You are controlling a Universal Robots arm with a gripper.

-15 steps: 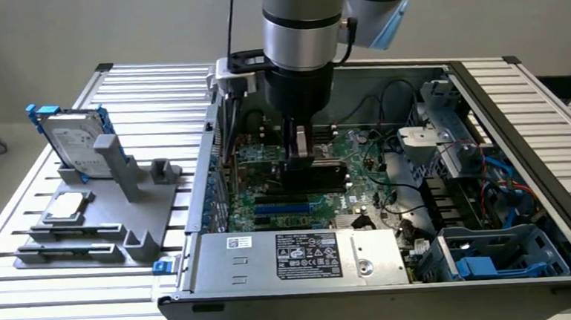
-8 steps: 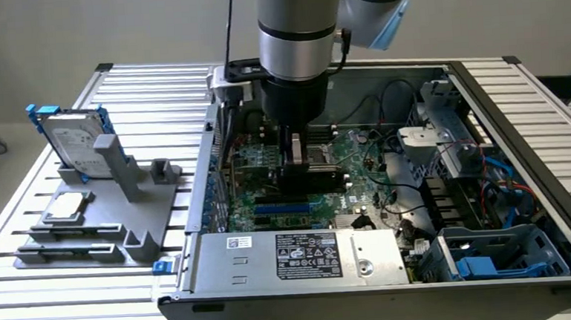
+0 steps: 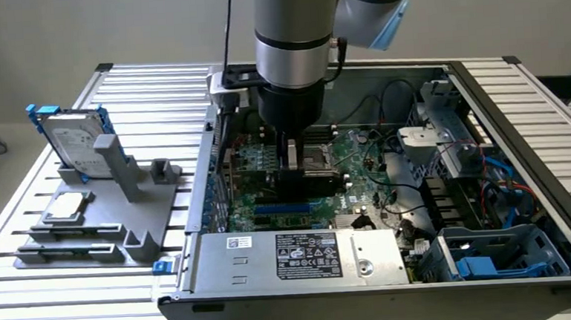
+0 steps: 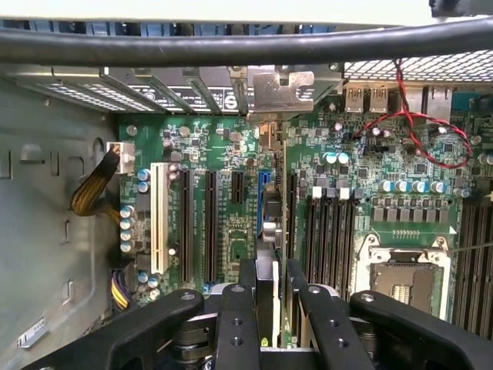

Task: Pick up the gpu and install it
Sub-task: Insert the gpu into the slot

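From my console, the hard drive [image 3: 69, 140] stands in a grey fixture [image 3: 101, 216] on the table [image 3: 66, 307], at the upper left of the exterior view. Mid-frame, the end effector [image 3: 294, 159] reaches into the open computer case [image 3: 374, 307], clamped on the gpu [image 3: 307, 182] (held on edge over the motherboard [image 3: 355, 156] slots; whether it is seated I cannot tell). A blue drive cage [image 3: 499, 255] sits lower right.
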